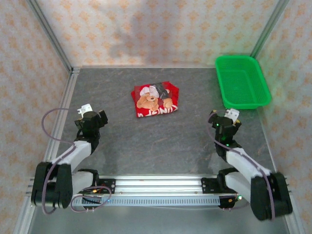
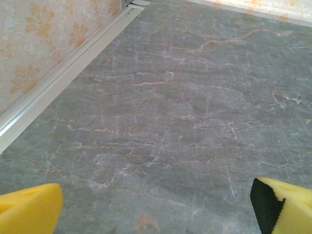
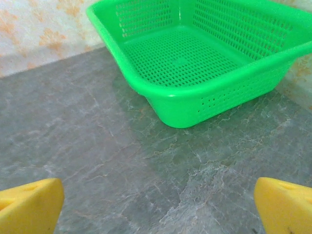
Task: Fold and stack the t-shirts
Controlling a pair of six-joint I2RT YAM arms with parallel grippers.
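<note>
Veined grey table (image 1: 161,141), floral-papered walls (image 1: 146,29)

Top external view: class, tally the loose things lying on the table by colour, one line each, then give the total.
red t-shirt: 1
green basket: 1
Total: 2

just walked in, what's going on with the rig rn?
Nothing is being handled at this moment. The red t-shirt lies folded mid-table, bear print up. The left gripper and right gripper are both open and hold nothing, each well short of the shirt. The green basket sits at the far right.
</note>
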